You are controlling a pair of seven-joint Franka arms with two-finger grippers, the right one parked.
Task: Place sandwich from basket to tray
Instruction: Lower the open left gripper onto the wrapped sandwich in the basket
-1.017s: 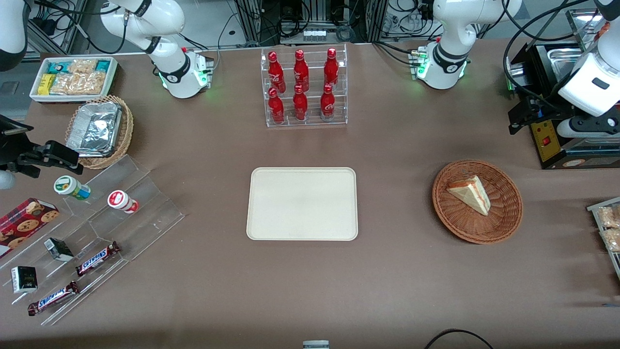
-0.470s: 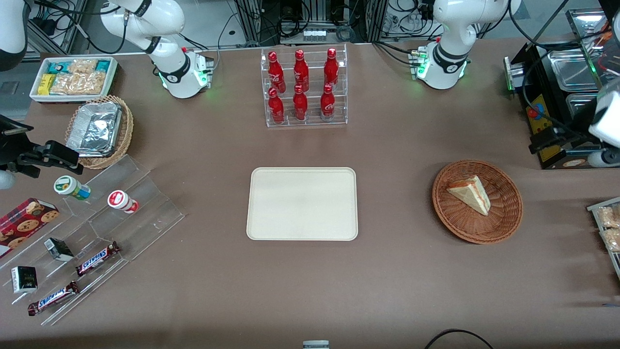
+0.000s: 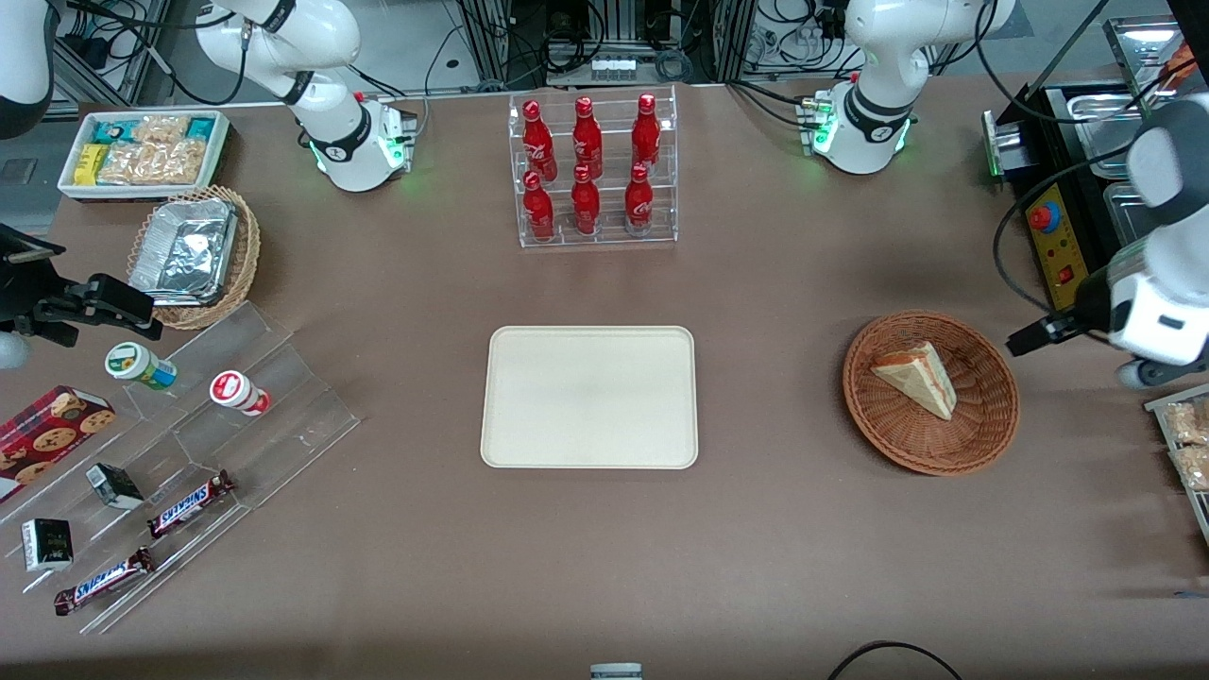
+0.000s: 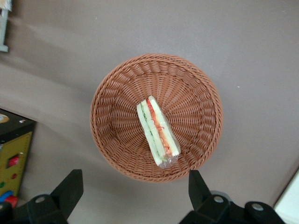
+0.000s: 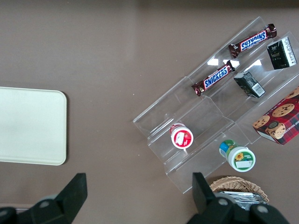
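Progress: nothing is being carried yet; pick-up, carry and set-down are all remaining, I judge.
Sandwich: the clear-wrapped triangular white-bread sandwich [image 4: 158,131] is lying in the round reddish-brown wicker basket [image 4: 112,88].
Tray: the flat cream rectangular tray [image 3: 589,397] is sitting bare, well apart.
Claw: the left arm's black two-finger gripper [image 4: 135,192] is hanging above the table beside the basket, fingers spread wide.
Surface: the brown table [image 3: 774,529] is offering open room between basket and tray.

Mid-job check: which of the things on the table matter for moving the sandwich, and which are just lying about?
Job:
sandwich, lying in the basket
tray, bare
gripper, open, above the table beside the basket

Lying about:
bottle rack
foil container in its tan basket
snack bin
candy bars
cookie box
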